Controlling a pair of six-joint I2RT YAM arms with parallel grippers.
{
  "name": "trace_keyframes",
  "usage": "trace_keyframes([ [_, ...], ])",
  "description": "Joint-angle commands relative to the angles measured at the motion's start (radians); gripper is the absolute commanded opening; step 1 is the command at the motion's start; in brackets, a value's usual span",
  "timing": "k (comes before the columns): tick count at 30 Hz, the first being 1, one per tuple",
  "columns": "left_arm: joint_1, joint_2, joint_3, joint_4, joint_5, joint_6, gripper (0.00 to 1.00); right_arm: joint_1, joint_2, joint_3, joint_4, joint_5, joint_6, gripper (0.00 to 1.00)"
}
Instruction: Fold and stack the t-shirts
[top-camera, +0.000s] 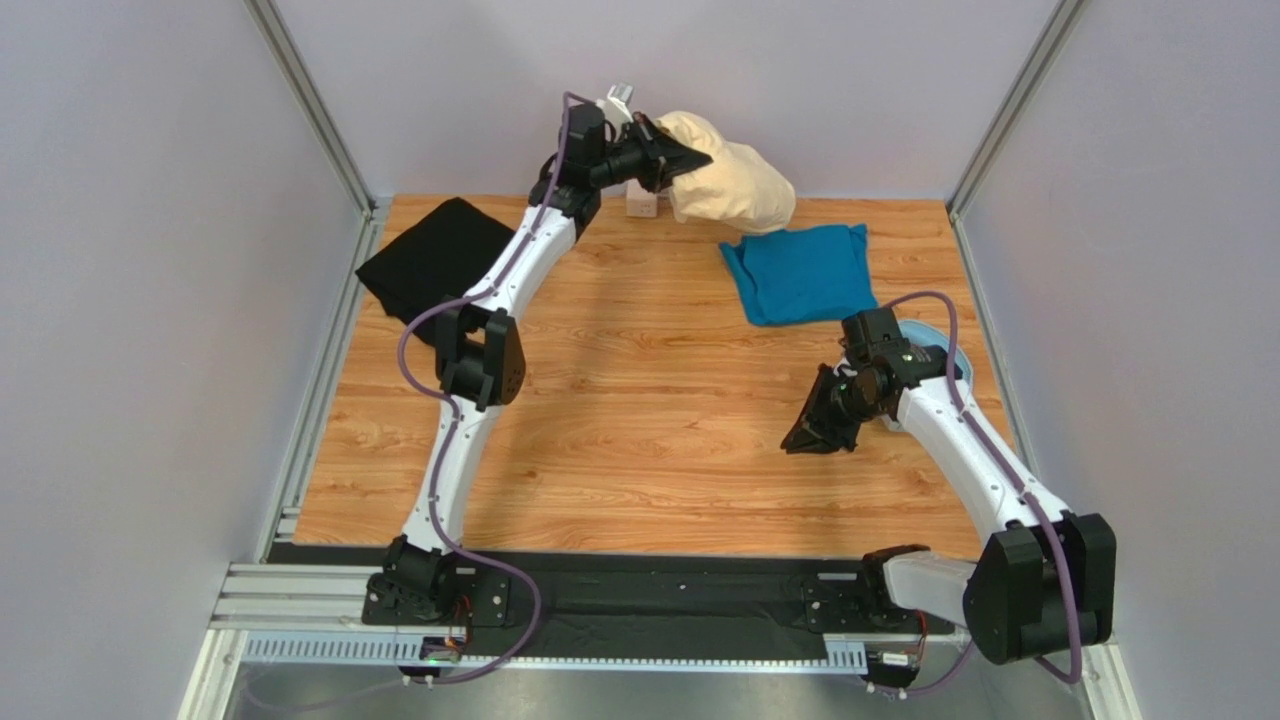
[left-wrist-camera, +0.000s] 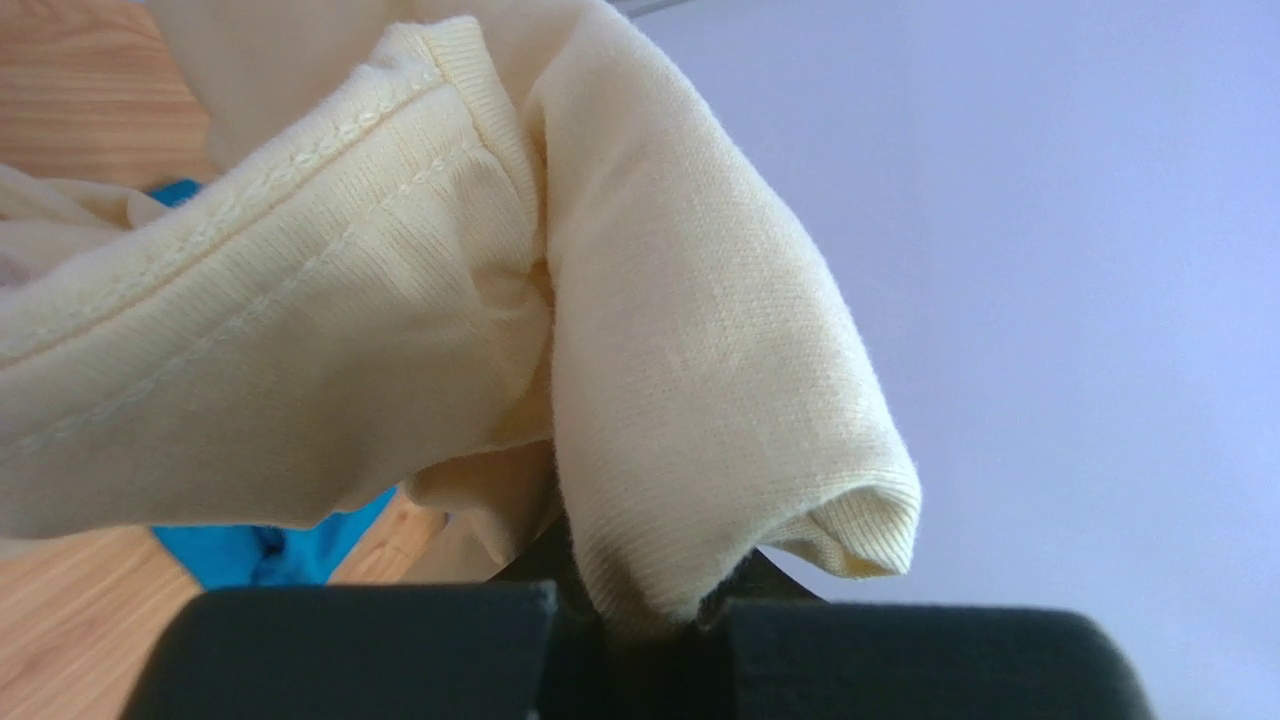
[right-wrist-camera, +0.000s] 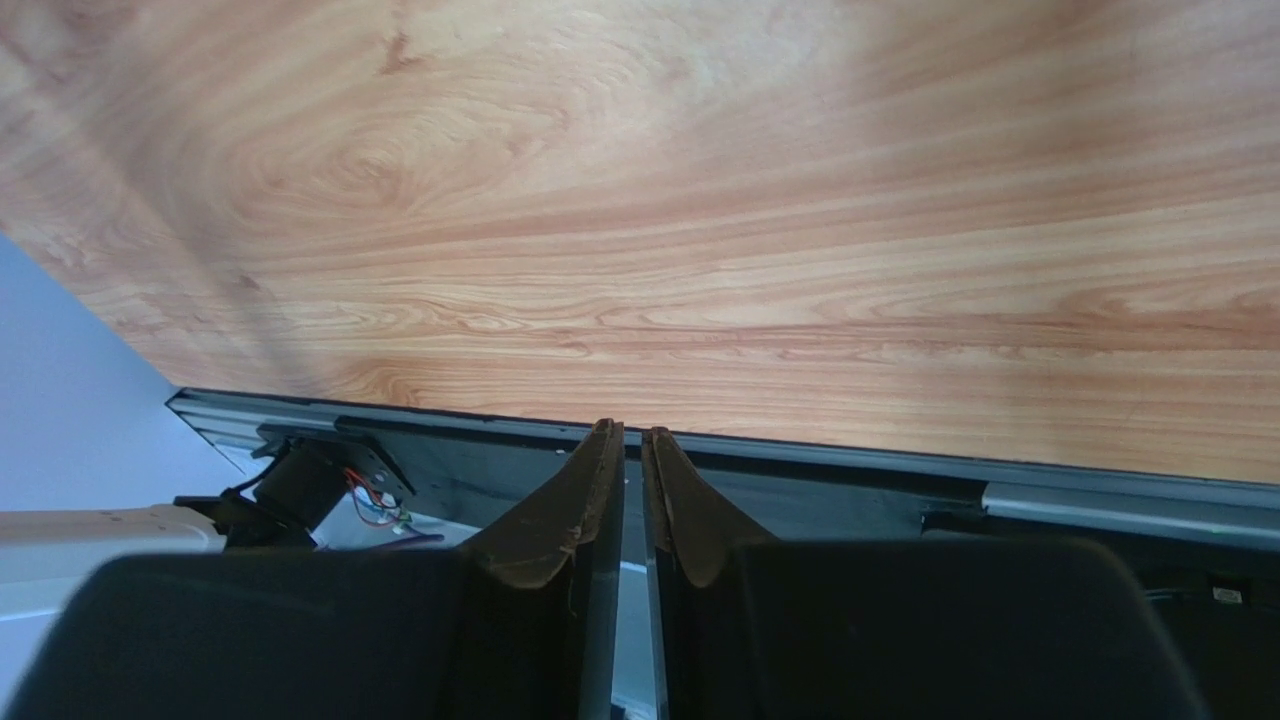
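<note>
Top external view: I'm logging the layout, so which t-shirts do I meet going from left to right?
In order: black t-shirt → cream-yellow t-shirt, gripped by the left hand → teal t-shirt.

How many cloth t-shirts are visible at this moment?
3. The black cloth t-shirt lies back left; the teal blue cloth t-shirt lies back right; the pale cream-yellow cloth t-shirt hangs bunched at the back, gripped by the left gripper. More could hide beneath them.
</note>
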Motion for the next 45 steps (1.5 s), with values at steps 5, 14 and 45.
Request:
trace_keyframes([
  [5,-0.179,0.133,0.03,0.228,0.123,-0.185,0.0,0.002,0.069,-0.038,0.066,-0.08,-0.022,0.16],
  [14,-0.258,0.282,-0.084,0.277,0.157,-0.21,0.0,-0.001,0.121,-0.018,0.055,-0.111,-0.072,0.16],
  [45,-0.136,0.028,-0.187,0.334,0.194,-0.087,0.0,-0.024,0.272,-0.026,0.084,-0.137,-0.131,0.15],
])
